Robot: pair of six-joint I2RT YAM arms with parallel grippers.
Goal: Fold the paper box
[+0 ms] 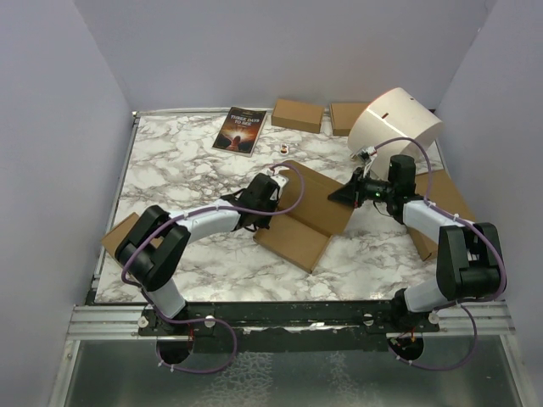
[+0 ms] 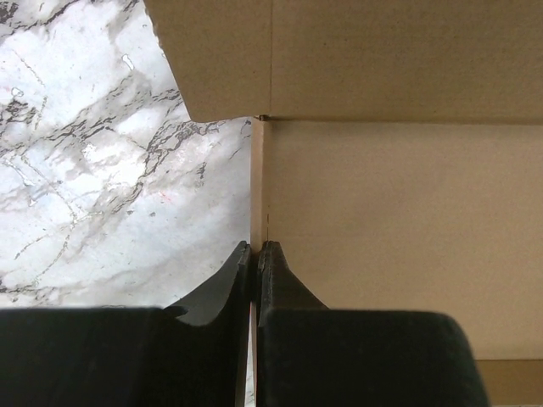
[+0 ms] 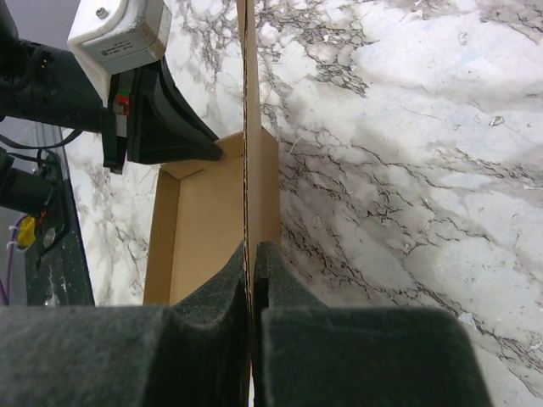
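Observation:
The paper box is a brown cardboard sheet lying mid-table, partly folded, with side walls raised. My left gripper is shut on its left wall; in the left wrist view the fingers pinch the thin upright cardboard edge, with the box floor to the right. My right gripper is shut on the edge of the raised lid; in the right wrist view its tips clamp the lid, with the box interior on the left and the left arm beyond it.
Two small brown boxes and a dark book lie at the back. A white cylindrical lamp-like object stands at back right. Flat cardboard lies under the right arm and at the left edge. A small item lies near the book.

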